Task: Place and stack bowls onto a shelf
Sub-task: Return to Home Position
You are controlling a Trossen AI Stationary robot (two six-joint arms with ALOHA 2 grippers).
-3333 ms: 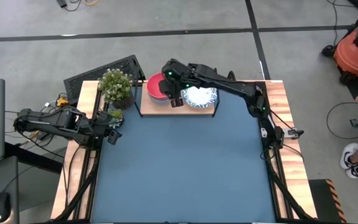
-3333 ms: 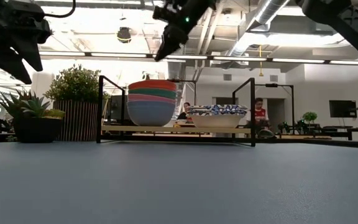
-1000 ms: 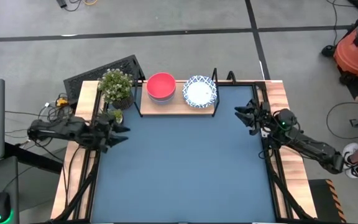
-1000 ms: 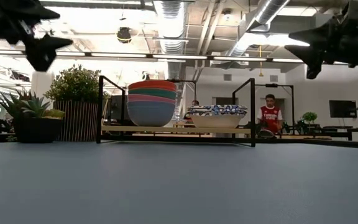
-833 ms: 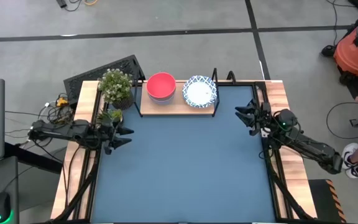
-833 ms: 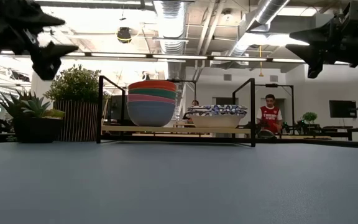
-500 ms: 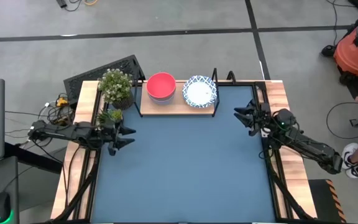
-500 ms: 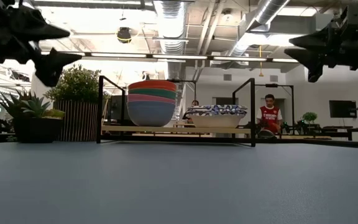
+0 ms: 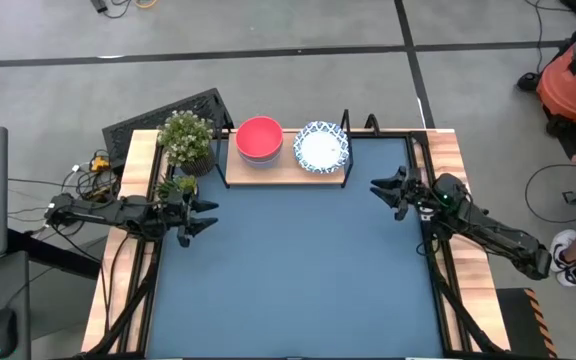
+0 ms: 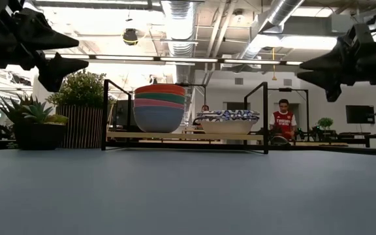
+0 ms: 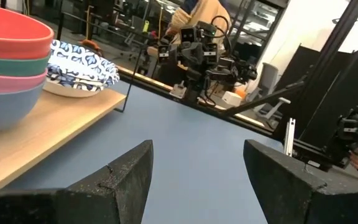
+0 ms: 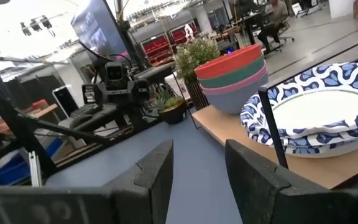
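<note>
We see the shelf [image 9: 286, 172] at the far edge of the tabletop [image 9: 288, 280], its light-wood board resting on a black wire frame. Two stacks stand on it, side by side and apart. On the left side of the board are the plain bowls [image 10: 158, 108], nested with blue at the bottom, then pink, then green, and red on top. On the right side are the patterned bowls [image 10: 227, 122], white with blue rims, nested in a lower stack; we cannot tell their number.

The left end effector [image 9: 206, 215] hovers above the left edge of the tabletop, near a small succulent [image 9: 176, 186], with its fingers [image 11: 114, 180] spread apart and nothing between them. The right end effector [image 9: 388, 192] hovers above the right edge of the tabletop, just beyond the shelf's right end; its fingers [image 12: 151, 171] are likewise apart and hold nothing. Both point inward toward each other and are well clear of the bowls.

A potted plant [image 9: 187, 140] stands just left of the shelf. In the low view a person [image 10: 280, 121] shows in the room behind.
</note>
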